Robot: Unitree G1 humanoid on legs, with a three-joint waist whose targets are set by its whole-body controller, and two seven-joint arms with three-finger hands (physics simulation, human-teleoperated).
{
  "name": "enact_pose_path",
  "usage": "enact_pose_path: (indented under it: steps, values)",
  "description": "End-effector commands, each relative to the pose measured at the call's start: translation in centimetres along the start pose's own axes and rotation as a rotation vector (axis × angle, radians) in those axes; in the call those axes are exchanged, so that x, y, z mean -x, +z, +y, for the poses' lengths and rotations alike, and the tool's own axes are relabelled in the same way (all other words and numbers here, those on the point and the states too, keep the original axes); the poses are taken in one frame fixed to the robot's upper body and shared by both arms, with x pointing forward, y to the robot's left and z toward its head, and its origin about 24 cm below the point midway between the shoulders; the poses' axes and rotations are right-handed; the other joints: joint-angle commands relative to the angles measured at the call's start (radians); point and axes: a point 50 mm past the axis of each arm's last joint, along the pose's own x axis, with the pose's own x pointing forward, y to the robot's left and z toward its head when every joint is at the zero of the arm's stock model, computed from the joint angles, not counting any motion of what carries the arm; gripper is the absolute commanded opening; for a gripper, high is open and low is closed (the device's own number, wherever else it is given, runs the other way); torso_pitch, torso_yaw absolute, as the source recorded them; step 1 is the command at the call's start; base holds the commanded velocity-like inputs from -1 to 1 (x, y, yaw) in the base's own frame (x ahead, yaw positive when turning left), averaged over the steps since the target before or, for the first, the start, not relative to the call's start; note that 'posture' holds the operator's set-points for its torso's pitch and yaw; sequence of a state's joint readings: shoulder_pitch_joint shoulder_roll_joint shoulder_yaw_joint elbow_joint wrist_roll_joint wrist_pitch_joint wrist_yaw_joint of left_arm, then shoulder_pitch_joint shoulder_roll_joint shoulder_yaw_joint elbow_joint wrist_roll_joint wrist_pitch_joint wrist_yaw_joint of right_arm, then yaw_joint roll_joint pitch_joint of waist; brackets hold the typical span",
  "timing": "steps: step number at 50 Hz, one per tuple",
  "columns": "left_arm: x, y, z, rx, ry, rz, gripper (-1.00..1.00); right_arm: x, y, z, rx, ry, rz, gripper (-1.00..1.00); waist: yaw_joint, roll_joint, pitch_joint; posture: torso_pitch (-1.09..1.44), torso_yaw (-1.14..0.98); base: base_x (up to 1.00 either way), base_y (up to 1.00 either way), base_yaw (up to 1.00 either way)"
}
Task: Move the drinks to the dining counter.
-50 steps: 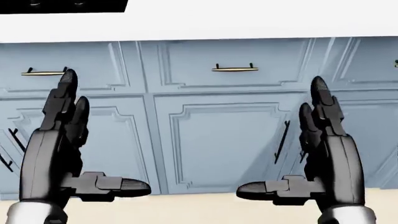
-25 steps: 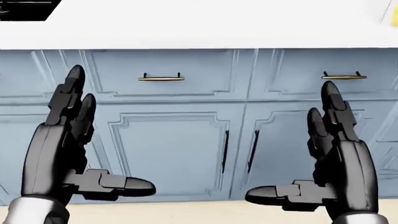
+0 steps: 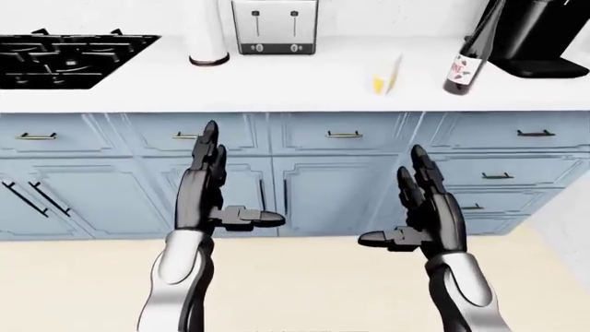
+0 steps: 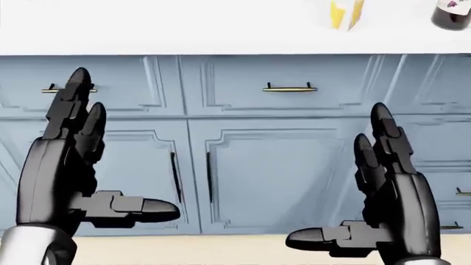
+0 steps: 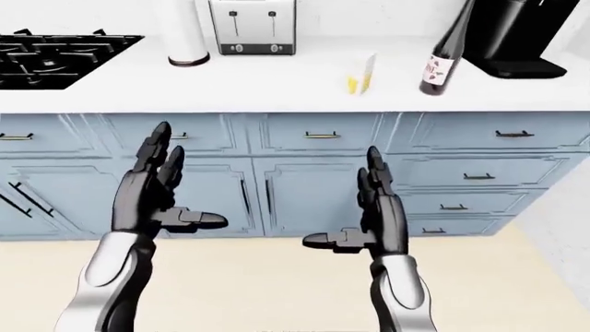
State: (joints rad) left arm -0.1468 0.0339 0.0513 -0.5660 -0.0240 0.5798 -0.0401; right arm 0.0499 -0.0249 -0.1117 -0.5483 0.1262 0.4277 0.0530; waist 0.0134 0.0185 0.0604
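Two drinks stand on the white counter (image 3: pixel 304 86): a dark wine bottle (image 3: pixel 464 66) with a pale label, leaning slightly, and a small yellow and white carton (image 3: pixel 387 75) to its left. In the head view only their bases show at the top edge, carton (image 4: pixel 346 14) and bottle (image 4: pixel 450 14). Both black hands are raised before the blue cabinet doors, well below the counter. My left hand (image 3: pixel 240 176) is open, fingers up and thumb pointing right. The right hand (image 3: pixel 392 197) is also open, mirrored, and nothing is in either one.
A black stove top (image 3: pixel 64 59) lies at the counter's left. A white roll (image 3: pixel 207 34) and a silver toaster (image 3: pixel 274 28) stand at the top middle, a black coffee machine (image 3: pixel 539 34) at top right. Blue cabinets (image 3: pixel 323 194) with drawers run below, above beige floor (image 3: pixel 304 283).
The whole head view has slid: cabinets and handles moved left, so the camera moved right. The carton and bottle bases came into view at the top. Both hands stay open.
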Motion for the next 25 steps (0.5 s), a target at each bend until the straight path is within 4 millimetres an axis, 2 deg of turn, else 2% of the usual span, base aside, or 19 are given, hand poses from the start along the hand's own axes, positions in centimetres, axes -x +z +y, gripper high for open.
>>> enact_pose_path:
  steps: [1, 3, 4, 5, 8, 9, 11, 13, 14, 15, 16, 17, 19, 22, 25]
  values:
    - [0.08, 1.60, -0.10, -0.003, -0.003, -0.088, 1.00, -0.04, 1.49, 0.30, 0.000, 0.018, -0.088, 1.00, 0.002, 0.001, -0.012, 0.00, 0.00, 0.00, -0.84, 0.00]
    - [0.02, 1.48, -0.07, -0.004, -0.004, -0.089, 1.00, -0.07, 1.48, 0.33, 0.000, 0.019, -0.089, 1.00, 0.007, 0.027, -0.016, 0.00, 0.00, 0.00, -0.85, 0.00]
    - [0.06, 1.50, -0.09, -0.005, -0.005, -0.089, 1.00, -0.08, 1.48, 0.34, 0.000, 0.019, -0.089, 1.00, 0.021, 0.064, -0.035, 0.00, 0.00, 0.00, -0.85, 0.00]
    - [-0.02, 1.39, -0.05, -0.004, -0.005, -0.088, 1.00, -0.12, 1.40, 0.32, 0.001, 0.019, -0.089, 1.00, 0.029, 0.028, -0.012, 0.00, 0.00, 0.00, -0.84, 0.00]
    - [-0.01, 1.36, 0.06, -0.007, -0.003, -0.086, 1.00, -0.10, 1.16, 0.32, 0.000, 0.017, -0.085, 1.00, 0.020, 0.044, -0.050, 0.00, 0.00, 0.00, -0.85, 0.00]
    - [0.05, 1.60, 0.04, -0.006, -0.002, -0.088, 1.00, -0.08, 1.29, 0.34, 0.000, 0.018, -0.086, 1.00, 0.020, 0.042, -0.054, 0.00, 0.00, 0.00, -0.84, 0.00]
    - [0.07, 1.65, 0.00, -0.007, -0.003, -0.091, 1.00, -0.07, 1.31, 0.27, 0.000, 0.018, -0.088, 1.00, 0.026, 0.016, -0.042, 0.00, 0.00, 0.00, -0.84, 0.00]
    - [0.00, 1.40, 0.07, -0.009, -0.004, -0.087, 1.00, -0.22, 0.88, 0.28, 0.002, 0.018, -0.082, 1.00, 0.023, -0.027, -0.033, 0.00, 0.00, 0.00, -0.85, 0.00]
    - [0.02, 1.42, 0.13, -0.010, -0.003, -0.086, 1.00, -0.18, 0.88, 0.35, 0.002, 0.020, -0.081, 1.00, 0.019, -0.077, -0.049, 0.00, 0.00, 0.00, -0.85, 0.00]
    - [0.02, 1.46, 0.17, -0.010, -0.001, -0.086, 1.00, -0.18, 0.86, 0.38, 0.003, 0.021, -0.081, 1.00, 0.005, -0.146, -0.070, 0.00, 0.00, 0.00, -0.86, 0.00]
    - [0.04, 1.57, 0.22, -0.010, 0.000, -0.088, 1.00, -0.17, 1.02, 0.42, 0.004, 0.022, -0.083, 1.00, 0.004, -0.064, -0.029, 0.00, 0.00, 0.00, -0.84, 0.00]
    - [0.06, 1.62, 0.24, -0.010, 0.000, -0.089, 1.00, -0.15, 1.11, 0.45, 0.005, 0.024, -0.084, 1.00, 0.000, -0.075, -0.032, 0.00, 0.00, 0.00, -0.84, 0.00]
    - [0.16, 1.80, 0.26, -0.010, 0.002, -0.091, 1.00, -0.14, 1.21, 0.47, 0.007, 0.025, -0.087, 1.00, -0.002, -0.063, -0.045, 0.00, 0.00, 0.00, -0.71, 0.00]
    - [0.19, 1.78, 0.30, -0.008, 0.001, -0.090, 1.00, -0.16, 1.19, 0.55, 0.010, 0.027, -0.088, 1.00, -0.003, -0.041, -0.040, 0.00, 0.00, 0.00, -0.53, 0.00]
    - [0.24, 1.98, 0.41, -0.009, 0.003, -0.092, 1.00, -0.15, 1.52, 0.67, 0.017, 0.031, -0.095, 1.00, -0.009, -0.057, -0.032, 0.00, 0.00, 0.00, -0.06, 0.00]
